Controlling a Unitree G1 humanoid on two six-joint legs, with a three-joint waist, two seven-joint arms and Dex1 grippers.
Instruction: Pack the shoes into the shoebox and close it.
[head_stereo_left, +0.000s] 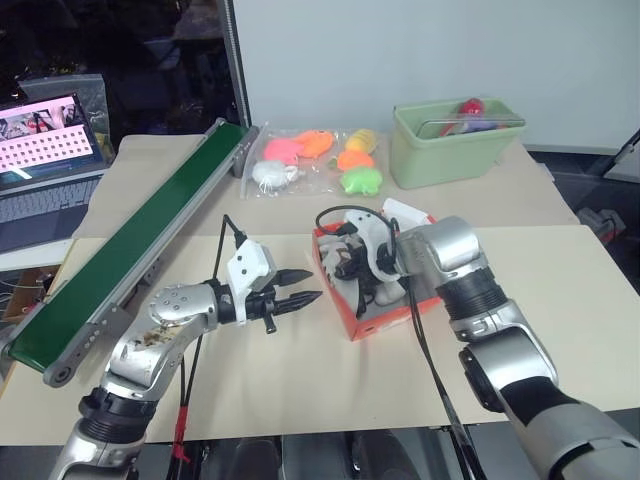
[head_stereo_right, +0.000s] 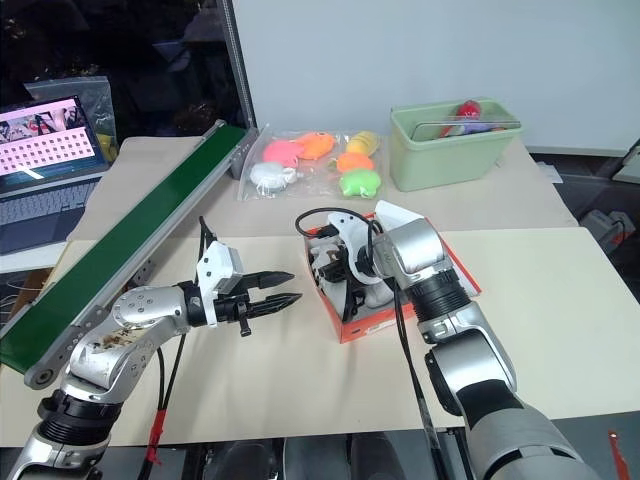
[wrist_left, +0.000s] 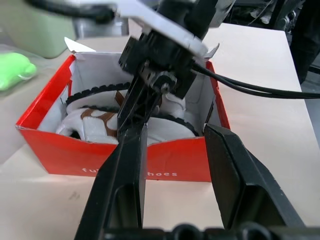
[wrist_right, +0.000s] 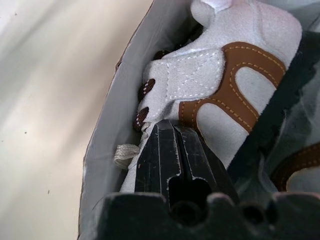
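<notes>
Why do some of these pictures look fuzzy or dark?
Right wrist view: the shut right end effector sits so close it blurs, against a shoe. Left eye view: dim beyond the table, where the laptop screen glows.

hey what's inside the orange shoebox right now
Inside the shoebox lie the two shoes, white with brown trim, side by side. The right gripper, fingers shut, reaches in and presses against one shoe. The box floor under the shoes is covered.
</notes>
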